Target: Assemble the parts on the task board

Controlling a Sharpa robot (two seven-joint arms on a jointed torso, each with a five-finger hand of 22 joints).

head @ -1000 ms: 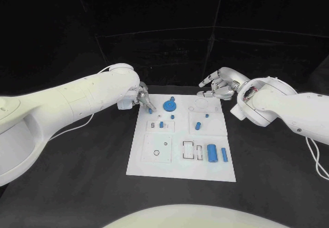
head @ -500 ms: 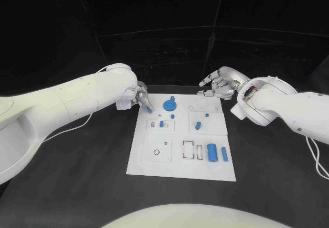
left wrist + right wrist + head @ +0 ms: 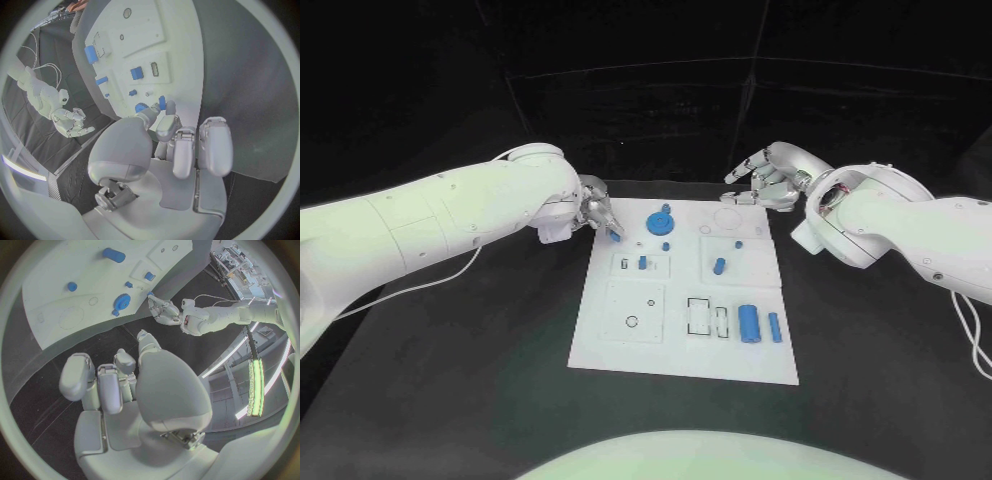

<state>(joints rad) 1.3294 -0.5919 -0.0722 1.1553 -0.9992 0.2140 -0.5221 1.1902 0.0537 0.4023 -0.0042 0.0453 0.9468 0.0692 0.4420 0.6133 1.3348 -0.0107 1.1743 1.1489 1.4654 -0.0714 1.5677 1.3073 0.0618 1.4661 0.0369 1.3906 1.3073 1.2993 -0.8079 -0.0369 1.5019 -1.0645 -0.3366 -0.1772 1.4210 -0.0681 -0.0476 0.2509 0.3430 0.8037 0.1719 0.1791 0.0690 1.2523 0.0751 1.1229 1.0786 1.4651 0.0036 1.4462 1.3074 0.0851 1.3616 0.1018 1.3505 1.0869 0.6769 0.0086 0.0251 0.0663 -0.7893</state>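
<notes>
Parts of blue plastic lie scattered over the white task board (image 3: pixel 682 345), which sits flat on the black counter (image 3: pixel 473 360) between the two hands. The left hand (image 3: pixel 599 212) hovers at the board's far left corner and pinches a small blue part (image 3: pixel 615 236) between its fingertips (image 3: pixel 167 111); the left wrist view shows that piece just past the fingers, low over the board. Close beside it, toward the board's middle, stands the blue gear-like part (image 3: pixel 659 220), with a small blue peg (image 3: pixel 664 245) just nearer the robot. Farther from this hand lie the upright blue block (image 3: pixel 642 263), a slanted cylinder (image 3: pixel 718 266), and two long blue pieces (image 3: pixel 750 322) at the near right side.

The right hand (image 3: pixel 764 182) hangs beyond the board's far right corner, fingers loosely apart and holding nothing; no part lies within its reach.

Judging by this, the step in hand is seating the pinched part into a slot near the left hand. The next move likely calls for lining the piece up with its hole, lowering it straight, then releasing without tipping it. Which hole it belongs to cannot be told.
</notes>
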